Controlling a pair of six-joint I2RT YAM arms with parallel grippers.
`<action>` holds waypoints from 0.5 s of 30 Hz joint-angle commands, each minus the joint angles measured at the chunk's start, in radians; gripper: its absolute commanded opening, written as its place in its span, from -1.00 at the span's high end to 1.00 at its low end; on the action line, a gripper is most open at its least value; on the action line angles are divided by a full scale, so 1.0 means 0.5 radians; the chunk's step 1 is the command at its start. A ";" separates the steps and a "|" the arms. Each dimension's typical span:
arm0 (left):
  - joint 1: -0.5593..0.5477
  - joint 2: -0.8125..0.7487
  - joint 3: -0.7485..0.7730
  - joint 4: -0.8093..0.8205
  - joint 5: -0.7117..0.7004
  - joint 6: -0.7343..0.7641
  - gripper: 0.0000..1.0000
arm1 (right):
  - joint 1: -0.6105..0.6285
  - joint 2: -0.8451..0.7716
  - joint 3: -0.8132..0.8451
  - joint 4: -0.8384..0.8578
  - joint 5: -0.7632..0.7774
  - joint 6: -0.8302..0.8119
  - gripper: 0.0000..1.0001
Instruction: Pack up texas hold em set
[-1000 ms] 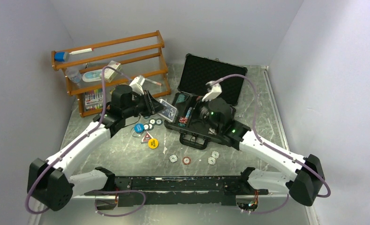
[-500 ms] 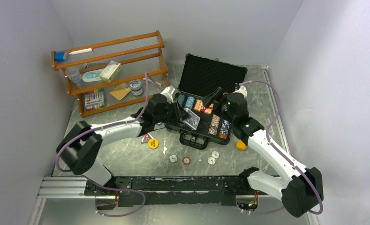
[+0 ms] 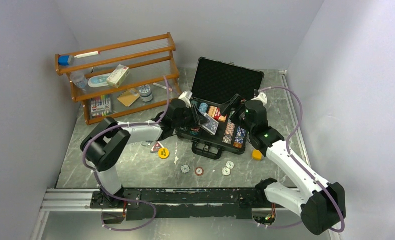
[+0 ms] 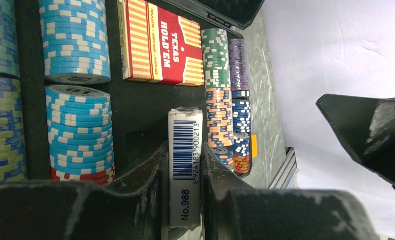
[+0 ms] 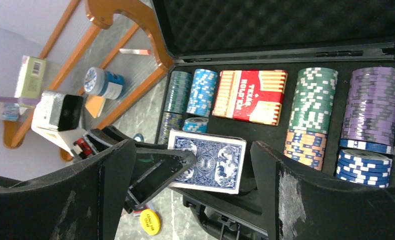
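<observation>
left gripper clamped on blue-backed card deck, held above the open case
case sits far centre on table, lid up, chips and red deck slotted. right gripper spread wide, empty, over case's right side. loose tokens just near of case.
</observation>
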 commanded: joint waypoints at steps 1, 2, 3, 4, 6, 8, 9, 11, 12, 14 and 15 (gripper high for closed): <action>-0.020 0.031 0.098 0.162 0.065 -0.046 0.86 | -0.028 0.056 -0.038 0.009 0.057 -0.056 -0.79; -0.033 0.038 0.091 0.171 0.066 -0.060 0.86 | -0.032 0.072 -0.031 0.002 0.057 -0.063 -0.79; -0.051 0.050 0.087 0.163 0.081 -0.084 0.86 | -0.035 0.085 -0.024 -0.004 0.059 -0.067 -0.79; -0.063 0.065 0.081 0.180 0.104 -0.104 0.86 | -0.038 0.096 -0.021 -0.009 0.059 -0.073 -0.79; -0.094 0.109 0.053 0.235 0.119 -0.149 0.86 | -0.043 0.103 -0.031 0.002 0.049 -0.080 -0.79; -0.118 0.168 0.065 0.242 0.135 -0.175 0.86 | -0.049 0.103 -0.054 0.030 0.029 -0.075 -0.79; -0.128 0.191 0.079 0.232 0.161 -0.190 0.86 | -0.052 0.100 -0.062 0.040 0.020 -0.072 -0.79; -0.154 0.194 0.080 0.204 0.137 -0.196 0.86 | -0.057 0.100 -0.069 0.040 0.018 -0.070 -0.79; -0.168 0.178 0.077 0.152 0.079 -0.188 0.86 | -0.059 0.098 -0.068 0.033 0.022 -0.068 -0.79; -0.186 0.137 0.068 0.040 -0.034 -0.179 0.86 | -0.062 0.089 -0.072 0.026 0.034 -0.066 -0.79; -0.188 0.117 0.047 0.025 -0.065 -0.181 0.86 | -0.063 0.084 -0.078 0.030 0.039 -0.063 -0.79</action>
